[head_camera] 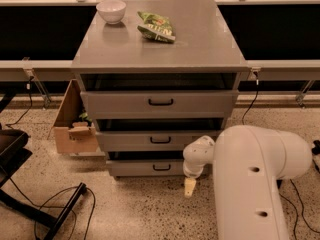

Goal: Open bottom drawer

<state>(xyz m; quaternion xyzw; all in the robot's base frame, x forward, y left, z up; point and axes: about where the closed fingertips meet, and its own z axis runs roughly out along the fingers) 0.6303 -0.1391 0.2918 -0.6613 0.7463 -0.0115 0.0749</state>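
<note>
One camera looks down from high in front of the bench (210, 39), facing its drawer fronts at middling range, with its top and the floor both in frame. The robot's arm (250, 179) fills the near right corner. The pincer (189, 187) hangs just before the right end of the bottom drawer (135, 168).
</note>
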